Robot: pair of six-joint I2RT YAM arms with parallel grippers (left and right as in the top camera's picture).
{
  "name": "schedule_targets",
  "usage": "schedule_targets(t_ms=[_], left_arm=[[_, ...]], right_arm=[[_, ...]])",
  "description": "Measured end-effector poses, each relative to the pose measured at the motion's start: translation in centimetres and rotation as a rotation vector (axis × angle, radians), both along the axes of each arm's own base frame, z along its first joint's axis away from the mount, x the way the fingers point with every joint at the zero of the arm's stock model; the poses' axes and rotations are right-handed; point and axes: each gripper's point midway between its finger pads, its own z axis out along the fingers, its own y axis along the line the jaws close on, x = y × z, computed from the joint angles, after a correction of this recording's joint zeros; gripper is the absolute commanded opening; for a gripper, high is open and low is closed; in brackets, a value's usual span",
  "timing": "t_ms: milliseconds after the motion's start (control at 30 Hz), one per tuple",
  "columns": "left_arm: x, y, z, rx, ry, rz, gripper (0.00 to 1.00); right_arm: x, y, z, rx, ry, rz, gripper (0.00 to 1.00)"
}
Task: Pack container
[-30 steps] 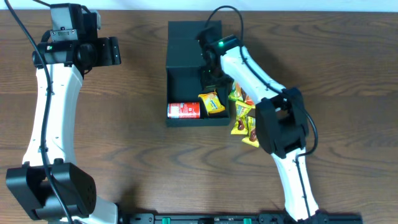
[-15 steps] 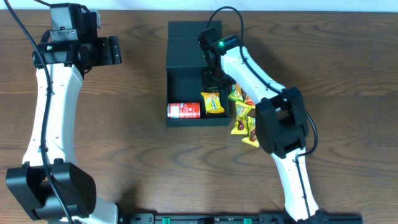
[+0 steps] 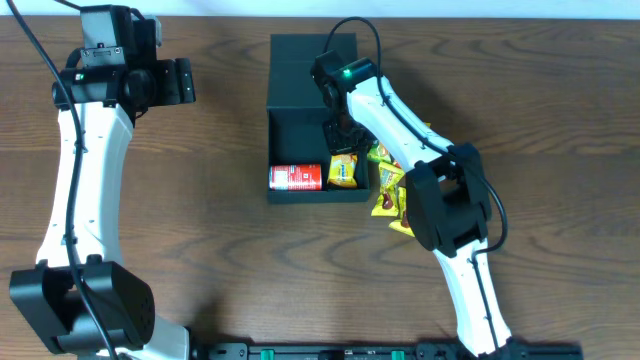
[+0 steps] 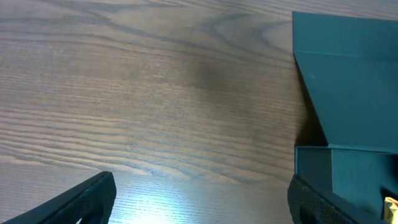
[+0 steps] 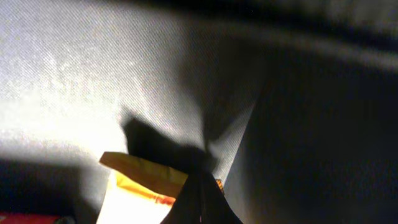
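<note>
My right gripper (image 5: 200, 202) is deep inside the container (image 3: 295, 135), jaws shut and pressing against one edge of a yellow packet (image 5: 146, 186). That contact could slip, or the wrist could catch a wall. The left gripper (image 4: 202, 183) hangs wide, holding nothing, near the far-left corner. The container sits mid-counter toward the far edge: dark teal, matte, square, flap open.
</note>
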Motion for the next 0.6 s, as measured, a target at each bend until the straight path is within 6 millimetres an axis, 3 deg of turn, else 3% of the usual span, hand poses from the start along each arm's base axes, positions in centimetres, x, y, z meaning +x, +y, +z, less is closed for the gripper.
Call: schedule_targets(t_ms=[433,600], left_arm=[[0.0,0.0,0.0,0.000,0.000,0.000,0.90],[0.0,0.0,0.0,0.000,0.000,0.000,0.90]], right_arm=[[-1.5,-0.6,0.6,-0.034,0.061,0.024,0.01],[-3.2,-0.9,0.7,-0.041,0.133,0.038,0.01]])
